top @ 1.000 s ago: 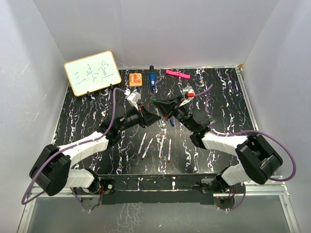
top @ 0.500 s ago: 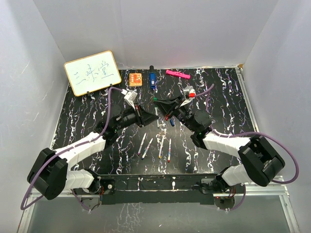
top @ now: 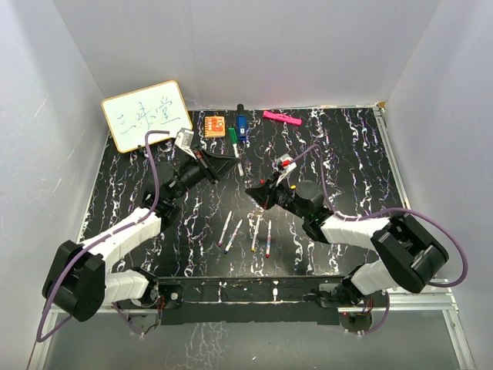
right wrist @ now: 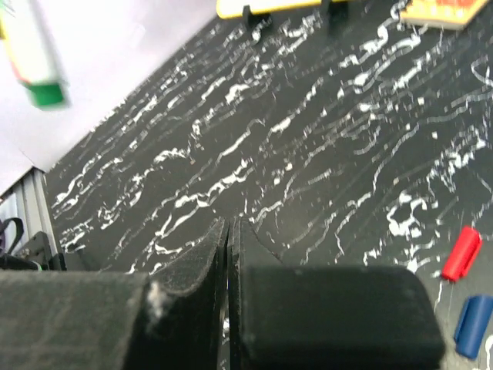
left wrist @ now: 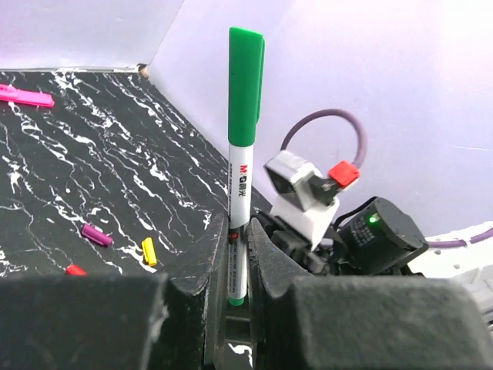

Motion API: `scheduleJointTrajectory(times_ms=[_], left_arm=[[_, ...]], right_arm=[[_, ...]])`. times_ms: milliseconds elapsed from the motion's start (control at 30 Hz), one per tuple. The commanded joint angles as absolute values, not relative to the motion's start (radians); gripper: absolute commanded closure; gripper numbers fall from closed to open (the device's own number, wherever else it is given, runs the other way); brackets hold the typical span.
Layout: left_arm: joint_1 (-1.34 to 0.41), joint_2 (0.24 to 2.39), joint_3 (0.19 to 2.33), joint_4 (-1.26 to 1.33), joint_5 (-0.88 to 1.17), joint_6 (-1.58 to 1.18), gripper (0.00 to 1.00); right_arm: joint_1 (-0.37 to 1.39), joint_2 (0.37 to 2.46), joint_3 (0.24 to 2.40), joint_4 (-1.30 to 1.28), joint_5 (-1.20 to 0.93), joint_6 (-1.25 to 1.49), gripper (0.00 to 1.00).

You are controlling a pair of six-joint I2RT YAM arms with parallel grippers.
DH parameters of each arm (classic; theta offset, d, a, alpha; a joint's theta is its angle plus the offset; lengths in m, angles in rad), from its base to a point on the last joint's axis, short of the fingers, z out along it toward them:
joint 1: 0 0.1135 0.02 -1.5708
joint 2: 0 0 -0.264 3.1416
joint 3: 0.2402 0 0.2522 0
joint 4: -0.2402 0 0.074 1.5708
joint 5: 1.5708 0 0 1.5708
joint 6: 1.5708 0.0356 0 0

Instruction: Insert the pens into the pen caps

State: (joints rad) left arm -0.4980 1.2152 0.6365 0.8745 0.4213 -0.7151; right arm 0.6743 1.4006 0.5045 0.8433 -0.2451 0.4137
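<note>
Green-capped pen (left wrist: 242, 154), seemingly near orange block (top: 215, 125).

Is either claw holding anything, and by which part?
The left claw grips the green-capped pen by the uncapped end of its barrel; the right claw is shut on nothing.

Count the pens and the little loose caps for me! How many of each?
Loose pens: 4
Green-capped pen in the left gripper: 1
Loose caps: 4 (purple cap, yellow cap, red cap, blue cap)
Total: 9
</note>
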Motion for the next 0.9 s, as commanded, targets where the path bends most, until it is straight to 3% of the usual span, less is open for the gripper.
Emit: scheduleJointTrajectory(times_ms=[0,167,367,400,500,533,867], left_arm=[[-0.502,1.192,0.667,0.935,0.426,-0.704,1.00],[-0.502,1.138,0.662,0.777,0.370,-0.589,1.00],[-0.501,1.040,0.654,0.593,0.262,-0.443,1.00],[-0.501,1.025,0.654,0.574,0.251,-0.423,1.00],[-0.502,0.993,0.641,0.543,0.228,-0.381,1.00],[-0.501,0.986,0.638,0.536,0.221,-0.371,1.00],[-0.501,1.049,0.701,0.335,0.087,-0.287,1.00]], right_arm=[[0.676,1.375,0.515,0.820,-0.222,0.419,1.00],[0.676,1.336,0.550,0.758,-0.142,0.378,1.00],[0.676,1.248,0.546,0.727,0.095,0.330,0.83],[0.675,1.234,0.541,0.731,0.145,0.332,0.71],[0.670,1.195,0.543,0.734,0.252,0.342,0.06],[0.667,1.187,0.548,0.734,0.275,0.343,0.03],[0.568,1.221,0.594,0.731,0.360,0.461,0.02]])
